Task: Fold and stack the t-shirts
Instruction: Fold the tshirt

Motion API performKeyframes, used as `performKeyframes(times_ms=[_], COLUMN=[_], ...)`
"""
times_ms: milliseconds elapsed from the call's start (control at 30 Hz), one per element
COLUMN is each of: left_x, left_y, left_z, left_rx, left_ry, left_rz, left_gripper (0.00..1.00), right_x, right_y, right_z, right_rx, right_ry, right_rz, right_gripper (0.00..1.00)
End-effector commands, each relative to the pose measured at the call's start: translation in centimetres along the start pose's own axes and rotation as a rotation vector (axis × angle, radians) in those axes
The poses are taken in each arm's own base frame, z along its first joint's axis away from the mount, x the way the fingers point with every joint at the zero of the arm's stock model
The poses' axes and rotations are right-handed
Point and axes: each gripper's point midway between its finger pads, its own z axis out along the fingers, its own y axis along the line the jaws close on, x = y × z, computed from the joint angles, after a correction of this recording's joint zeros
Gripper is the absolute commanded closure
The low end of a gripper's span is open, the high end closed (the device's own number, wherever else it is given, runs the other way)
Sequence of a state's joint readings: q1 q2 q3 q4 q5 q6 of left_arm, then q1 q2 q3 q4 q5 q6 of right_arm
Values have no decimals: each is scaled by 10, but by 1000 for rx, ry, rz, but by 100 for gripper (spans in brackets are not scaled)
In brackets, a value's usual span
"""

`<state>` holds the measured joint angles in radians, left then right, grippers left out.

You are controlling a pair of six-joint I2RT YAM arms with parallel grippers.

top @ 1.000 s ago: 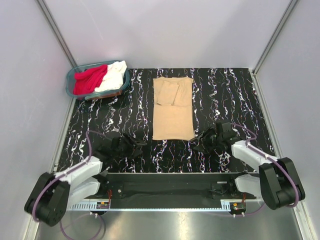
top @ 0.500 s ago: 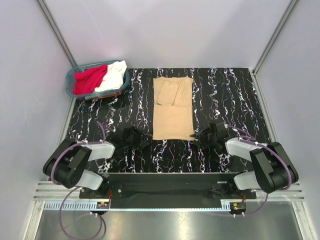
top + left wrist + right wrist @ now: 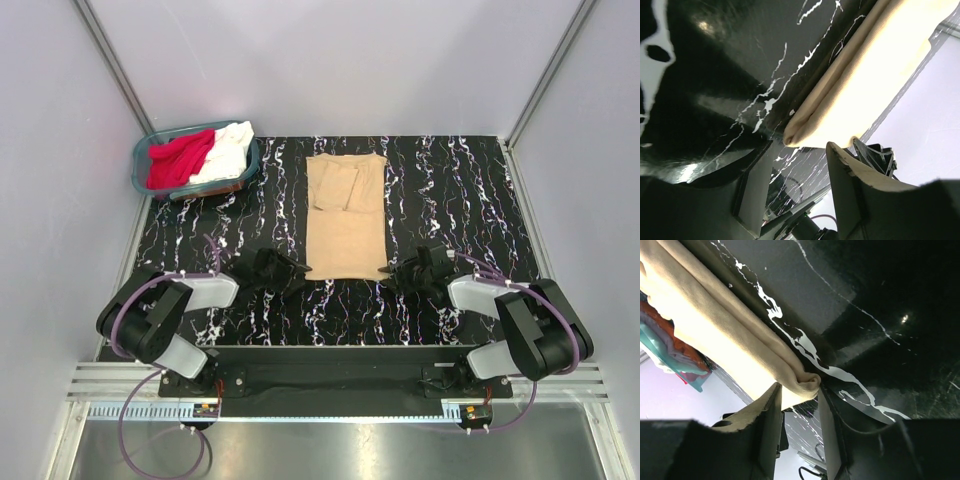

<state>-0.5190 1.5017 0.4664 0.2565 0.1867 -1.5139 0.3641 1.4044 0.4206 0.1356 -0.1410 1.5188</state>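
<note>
The left claw (image 3: 796, 152) is sitting low over the table (image 3: 450, 190), jaws parted, the tan shirt (image 3: 346, 220) showing its near corner just ahead of the fingertips. The right claw (image 3: 800, 390) is straddling the other near corner; whether it is pinching is unclear. A red shirt (image 3: 178, 160) and a white shirt (image 3: 232, 148) are lying in the basket (image 3: 138, 166), far beyond the left claw.

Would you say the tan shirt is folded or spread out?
Partly folded: the tan shirt lies as a narrow strip, its sides and sleeves turned inward.
</note>
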Motion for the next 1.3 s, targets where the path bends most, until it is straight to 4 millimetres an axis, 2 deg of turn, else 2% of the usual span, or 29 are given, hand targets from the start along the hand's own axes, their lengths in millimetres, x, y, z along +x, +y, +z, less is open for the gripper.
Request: performKeyframes(times_ms=[0,200,300,433,533,567,633,667,733,767,800,867,900,933,967,1000,1033,1067,1100,1167,1200,1233,1267], left_x=[0,-1,-1,1,0,-1,0,1,3,6,7,14,16,21,22,25,31,34,39,51,54,64,67], left_y=[18,27,30,30,25,27,29,29,27,30,30,25,34,27,39,39,30,36,29,35,33,29,34], left_z=[6,8,11,16,20,21,21,21,19,17,14,5,-1,-11,-17,-23,-33,-38,-48,-59,-64,-73,-78], left_rx=[-99,-140,-151,-135,-149,-159,-154,-142,-130,-138,-138,-115,-139,-113,-148,-142,-103,-112,-84,-105,-100,-75,-93], left_ry=[-16,-25,-25,-11,-10,-12,-8,-1,6,19,28,50,53,56,49,50,57,55,58,65,69,89,89], left_rz=[4,-39,-59,-116,-89,-85,-98,-105,-98,-87,-78,-50,-47,-27,-28,-26,-13,-28,-24,-17,-15,-3,-22], left_gripper=[46,48,49,55,62,68,76,83,91,94,100,100,100,100,100,100,100,100,100,100,100,100,100], right_x=[-11,-14,-15,-15,-15,-14,-14,-14,-14,-12,-9,-4,0,3,5,5,8,10,17,24,31,34,37], right_y=[-26,-39,-36,-36,-37,-38,-38,-37,-39,-38,-40,-44,-53,-54,-55,-60,-59,-58,-54,-70,-64,-73,-73], right_z=[1,-2,-1,4,7,8,9,9,9,8,5,-2,-8,-19,-26,-33,-47,-54,-66,-79,-90,-96,-103], right_rx=[88,110,107,122,136,139,143,140,143,140,139,146,171,172,172,173,155,139,86,131,81,107,98], right_ry=[-71,-93,-97,-97,-91,-87,-86,-86,-80,-73,-53,-28,-8,0,5,7,10,17,44,72,101,115,126], right_rz=[16,42,40,29,35,36,28,16,-8,-17,-28,-47,-62,-77,-89,-113,-123,-129,-139,-130,-138,-137,-146], right_gripper=[59,60,60,60,61,68,75,85,99,100,100,100,100,100,100,100,100,100,100,100,100,100,100])
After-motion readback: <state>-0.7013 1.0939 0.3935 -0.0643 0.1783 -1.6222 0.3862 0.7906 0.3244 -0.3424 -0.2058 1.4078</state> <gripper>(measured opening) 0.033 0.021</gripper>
